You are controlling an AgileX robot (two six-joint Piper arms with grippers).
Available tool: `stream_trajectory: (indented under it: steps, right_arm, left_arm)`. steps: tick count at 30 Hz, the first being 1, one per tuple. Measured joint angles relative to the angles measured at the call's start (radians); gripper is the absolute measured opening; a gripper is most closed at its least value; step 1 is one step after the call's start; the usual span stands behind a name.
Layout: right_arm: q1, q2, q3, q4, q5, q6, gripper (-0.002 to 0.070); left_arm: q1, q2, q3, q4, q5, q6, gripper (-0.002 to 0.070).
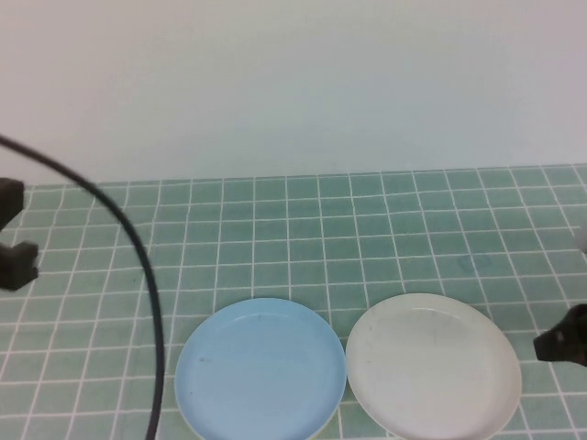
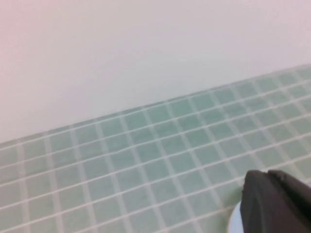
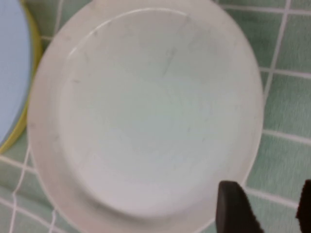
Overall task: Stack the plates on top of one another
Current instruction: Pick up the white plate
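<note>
The white plate (image 1: 433, 365) is seen on the green tiled table (image 1: 367, 229), near the front edge on the robot's right side, with the right gripper (image 1: 561, 341) just beside its right rim. In the right wrist view the white plate (image 3: 146, 111) fills most of the picture, and the right gripper (image 3: 265, 206) is shown with its dark fingers (image 3: 233, 206) parted, a gap lying between them and nothing held; one finger sits over the plate's rim. The plate is round and shallow, with a low rim and faint scuff marks on its inside.

The light blue plate (image 1: 260, 368) lies just to the left of the white one, their rims nearly touching. A yellow plate (image 3: 33, 82) is seen under its edge in the right wrist view, so the blue one rests on it.

The left gripper (image 1: 16, 236) is found at the far left edge of the table, well apart from the plates. A black cable (image 1: 138, 266) curves down in front of it.
</note>
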Motion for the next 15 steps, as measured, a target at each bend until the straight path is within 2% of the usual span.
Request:
stream_trajectory:
  steps: [7,15]
  right_arm:
    - [0.003,0.198,-0.124,0.0,0.031,0.005,0.0291]
    - [0.096,0.305,-0.168,-0.059,0.028,0.025,0.0286]
  left_arm:
    - [0.0,-0.039,0.0,0.053,0.048,0.001,0.0]
    - [0.0,-0.037,0.0,0.088,0.036,-0.047,0.0]
